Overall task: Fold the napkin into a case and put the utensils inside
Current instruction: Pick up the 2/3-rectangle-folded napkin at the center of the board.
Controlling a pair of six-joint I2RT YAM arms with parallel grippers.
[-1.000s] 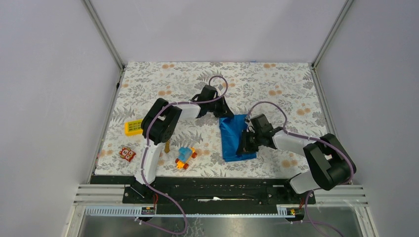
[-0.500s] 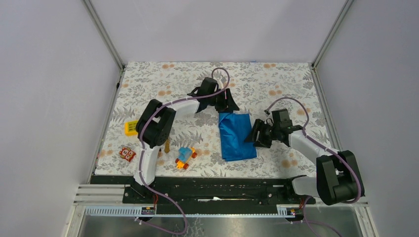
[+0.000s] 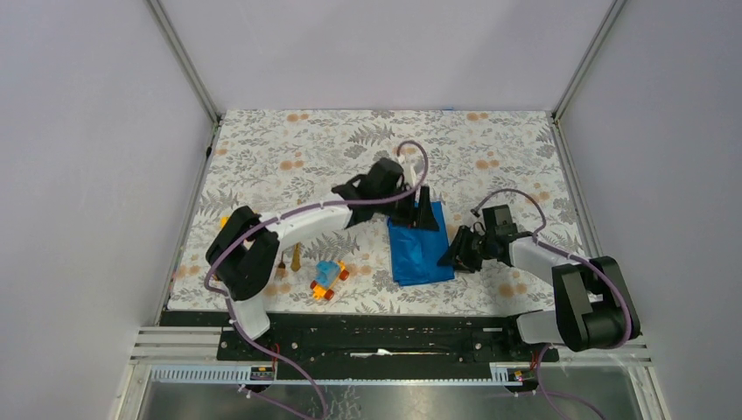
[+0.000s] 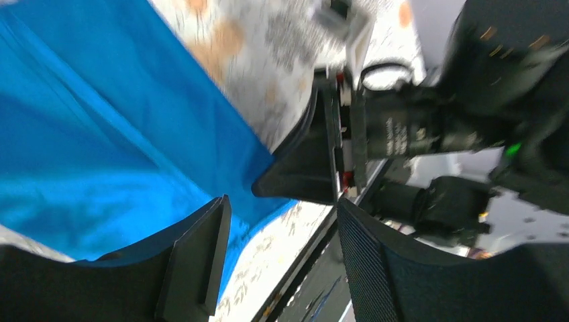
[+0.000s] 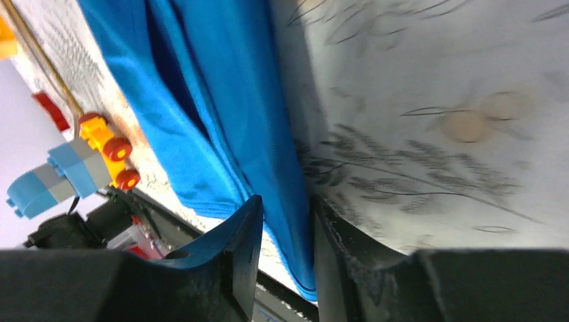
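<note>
The napkin (image 3: 420,252) lies folded into a narrow blue strip on the flowered table (image 3: 490,157). My left gripper (image 3: 423,215) hovers at its far end, open, with nothing between the fingers (image 4: 201,261); the napkin (image 4: 100,134) lies to the left of them. My right gripper (image 3: 452,255) is low at the strip's right edge, open. Its fingers (image 5: 245,241) straddle the napkin's hem (image 5: 288,201) with a small gap on one side. One golden utensil (image 3: 296,258) shows beside the left arm, and as a thin golden line (image 5: 40,60) in the right wrist view. A second, darker utensil shows just left of it, beside the left arm.
A blue-and-orange toy car (image 3: 328,280) sits left of the napkin near the front edge, also seen as the toy car (image 5: 74,168). A yellow block (image 3: 225,221) peeks out behind the left arm's elbow. A red block (image 5: 50,111) lies beyond the car.
Both grippers have let go of the napkin. The left arm swung right and now hovers over the strip's far end. The right gripper pulled back right, then returned to the right edge with its jaws narrowing.
</note>
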